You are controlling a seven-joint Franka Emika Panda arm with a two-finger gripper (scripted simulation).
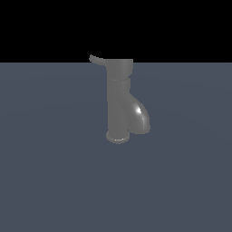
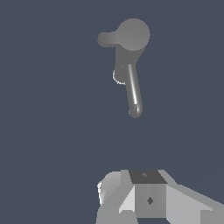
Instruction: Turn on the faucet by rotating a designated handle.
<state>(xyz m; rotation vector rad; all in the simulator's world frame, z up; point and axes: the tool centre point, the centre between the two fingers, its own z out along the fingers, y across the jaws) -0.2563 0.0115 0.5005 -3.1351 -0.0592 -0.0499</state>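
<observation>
From the wrist view I see the gripper (image 2: pixel 148 197) body nearest me, well apart from the faucet (image 2: pixel 131 39); its fingers are out of sight, so I cannot tell whether it is open or closed. Farther off, the faucet stands upright on the desk (image 1: pixel 54 181), its handle (image 1: pixel 96 59) projecting from the top cap toward the exterior view's left.

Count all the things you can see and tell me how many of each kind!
Faucet: 1
Handle on its top: 1
Spout: 1
Robot gripper, seen only in the wrist view: 1
Total: 4
</observation>
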